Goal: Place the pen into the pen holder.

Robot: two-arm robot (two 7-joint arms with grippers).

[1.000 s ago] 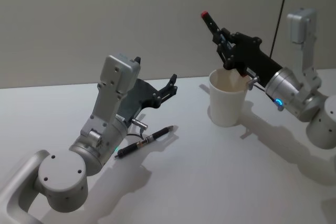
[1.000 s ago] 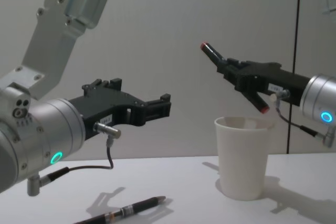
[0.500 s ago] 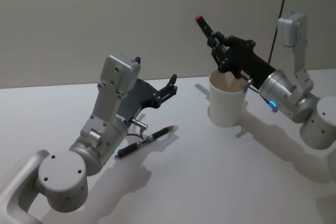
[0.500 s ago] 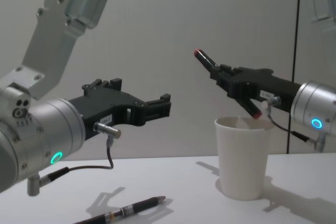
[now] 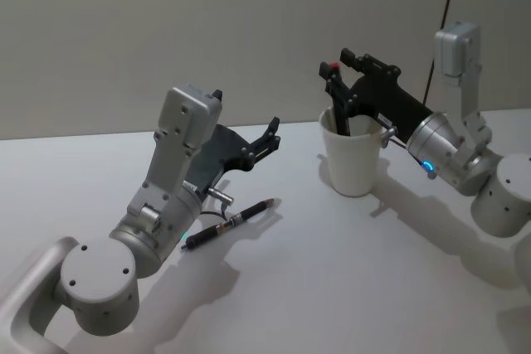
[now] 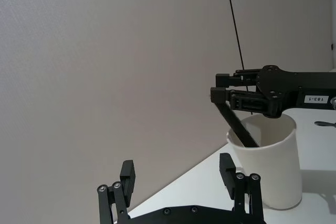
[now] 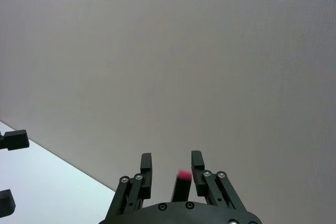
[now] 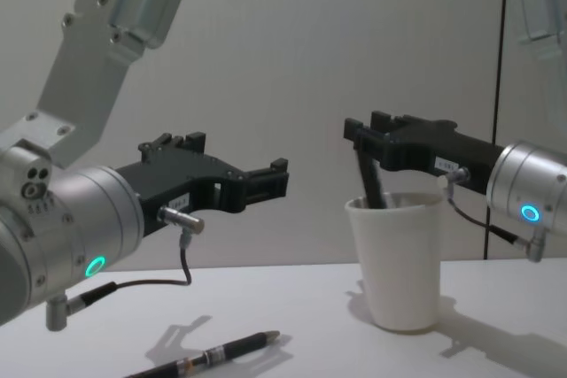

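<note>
On the side of the right gripper point(image 6: 223, 86), a small white label point(image 6: 315, 98) carries printed characters that look like 183-1, though the first character is not sure. No other writing can be read.

That gripper is held level just above the rim of the white paper cup point(image 5: 352, 163), fingertips over the cup's left side. Its fingers are spread. The red-tipped pen point(image 8: 368, 184) stands between them, close against one finger with a gap to the other in the right wrist view. The pen's dark shaft slants down inside the cup, and its red end sits about level with the fingers.

The left gripper point(image 5: 271, 135) hangs in the air above the white table point(image 5: 348, 288), well apart from the cup, its fingers wide apart and empty. Below it, near that arm's wrist, a dark pen point(image 5: 231, 223) lies flat on the table, its pale tip pointing toward the cup.

The cup stands close to the table's far edge, where the tabletop meets a plain grey wall point(image 5: 166, 22). Bare tabletop stretches in front of the cup and between it and the dark pen. The right arm's elbow and base crowd the table's right side.
</note>
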